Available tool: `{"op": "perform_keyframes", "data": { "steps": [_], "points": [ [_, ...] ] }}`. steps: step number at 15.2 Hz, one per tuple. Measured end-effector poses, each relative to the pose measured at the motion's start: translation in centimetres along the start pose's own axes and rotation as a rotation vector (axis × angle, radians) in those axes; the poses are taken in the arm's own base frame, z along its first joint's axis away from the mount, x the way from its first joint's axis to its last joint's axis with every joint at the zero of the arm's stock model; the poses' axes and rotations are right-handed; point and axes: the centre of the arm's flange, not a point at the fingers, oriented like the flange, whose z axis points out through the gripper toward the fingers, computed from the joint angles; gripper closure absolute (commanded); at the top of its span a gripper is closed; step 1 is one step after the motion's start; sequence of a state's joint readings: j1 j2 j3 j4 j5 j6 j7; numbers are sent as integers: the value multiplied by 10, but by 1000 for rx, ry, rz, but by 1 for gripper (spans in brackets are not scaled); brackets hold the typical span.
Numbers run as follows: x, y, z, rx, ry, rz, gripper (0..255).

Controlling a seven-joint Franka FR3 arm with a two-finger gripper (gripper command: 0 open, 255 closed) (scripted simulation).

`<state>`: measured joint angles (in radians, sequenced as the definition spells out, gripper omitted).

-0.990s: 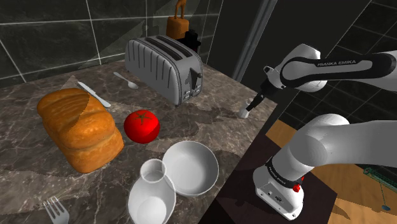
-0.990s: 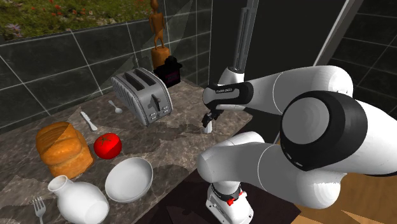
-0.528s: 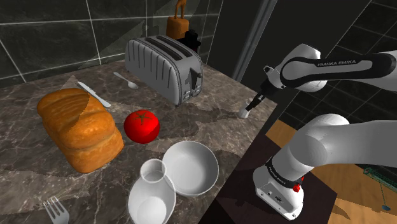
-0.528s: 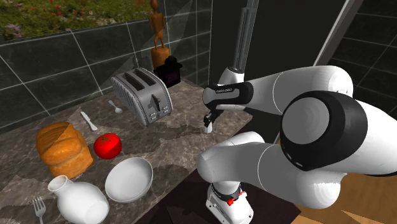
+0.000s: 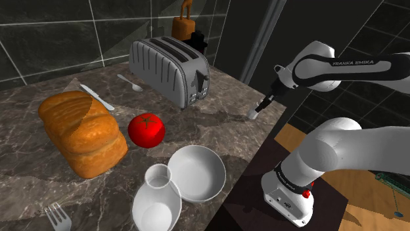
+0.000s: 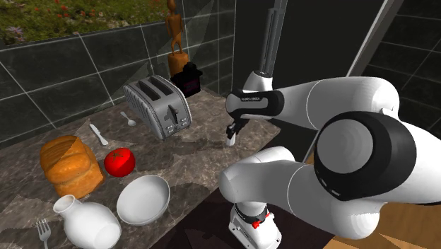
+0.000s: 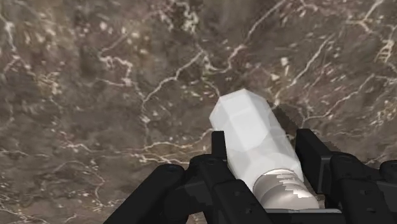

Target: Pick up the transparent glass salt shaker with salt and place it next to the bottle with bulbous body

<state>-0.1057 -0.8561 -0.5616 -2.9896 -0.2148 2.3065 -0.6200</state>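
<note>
At the near edge of the dark marbled counter (image 5: 223, 128), seen from the shoulder view, a fork (image 5: 58, 215) is laid at the left, and just to its right the white bottle (image 5: 156, 203) with the bulbous body is stood upright. A white bowl (image 5: 197, 172) is set just beside the bottle on its far right, roughly between the bottle and the shaker. Farther back a red tomato (image 5: 146, 129) is found, with a loaf of bread (image 5: 82, 131) near it on the left. Well to the right, close to the counter's right edge and well apart from the bottle, the salt shaker (image 5: 253, 115) is clasped between the clenched fingers of the gripper (image 5: 258, 109); in the wrist view its white faceted body (image 7: 251, 137) is gripped just below a grey cap, and it is held tilted. Whether its base touches the counter cannot be told. Beyond the loaf a knife (image 5: 96, 96) and a spoon (image 5: 131, 82) are laid, and a metal toaster (image 5: 169, 62) is stood behind them, with a wooden figure (image 5: 183, 25) against the dark tiled wall (image 5: 59, 39).
</note>
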Motion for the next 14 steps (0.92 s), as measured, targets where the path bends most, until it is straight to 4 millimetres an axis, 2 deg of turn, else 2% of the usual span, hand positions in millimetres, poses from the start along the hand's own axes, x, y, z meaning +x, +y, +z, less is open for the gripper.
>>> {"op": "perform_keyframes", "data": {
  "steps": [14],
  "points": [
    [19, -9, -71, 0, 0, 0, 255]
  ]
}}
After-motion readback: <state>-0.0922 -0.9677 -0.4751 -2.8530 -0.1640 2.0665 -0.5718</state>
